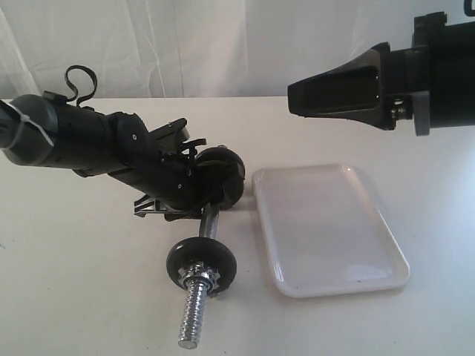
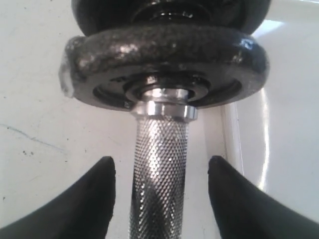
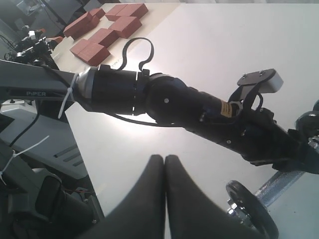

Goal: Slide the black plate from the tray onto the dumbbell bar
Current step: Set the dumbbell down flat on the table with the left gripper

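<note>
Bearing white tray [image 1: 326, 230], pale tabletop [image 1: 74, 297], curtain [image 1: 185, 44] behind

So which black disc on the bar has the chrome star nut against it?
The near-end disc, with the star nut before the dumbbell bar's bare threaded end. The far-end disc sits beside the left gripper; no nut shows there.
</note>
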`<state>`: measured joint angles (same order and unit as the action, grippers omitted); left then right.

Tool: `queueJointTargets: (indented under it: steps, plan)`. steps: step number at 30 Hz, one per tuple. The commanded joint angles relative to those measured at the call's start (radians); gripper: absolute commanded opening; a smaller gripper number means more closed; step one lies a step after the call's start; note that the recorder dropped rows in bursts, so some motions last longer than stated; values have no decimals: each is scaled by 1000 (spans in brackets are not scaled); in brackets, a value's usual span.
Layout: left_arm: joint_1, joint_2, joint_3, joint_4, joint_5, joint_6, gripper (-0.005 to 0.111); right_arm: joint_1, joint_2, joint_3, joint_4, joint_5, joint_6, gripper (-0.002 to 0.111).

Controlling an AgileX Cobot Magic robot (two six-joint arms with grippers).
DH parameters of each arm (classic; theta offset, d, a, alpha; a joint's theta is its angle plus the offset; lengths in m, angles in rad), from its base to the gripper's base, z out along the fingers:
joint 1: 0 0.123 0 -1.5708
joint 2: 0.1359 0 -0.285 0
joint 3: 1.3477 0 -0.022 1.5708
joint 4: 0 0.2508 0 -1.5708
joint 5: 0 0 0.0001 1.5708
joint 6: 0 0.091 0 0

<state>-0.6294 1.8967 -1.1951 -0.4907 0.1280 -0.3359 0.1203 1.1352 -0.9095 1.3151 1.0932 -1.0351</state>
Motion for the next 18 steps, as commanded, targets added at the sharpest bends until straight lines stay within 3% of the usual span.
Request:
queueJointTargets:
  steps: [1, 18]
  plan:
    - [0, -11, -4, 39, 46, 10, 64, 1, -8, 6, 7, 5, -4, 0]
    - [0, -11, -4, 59, 98, 23, 64, 1, -8, 6, 7, 6, -4, 0]
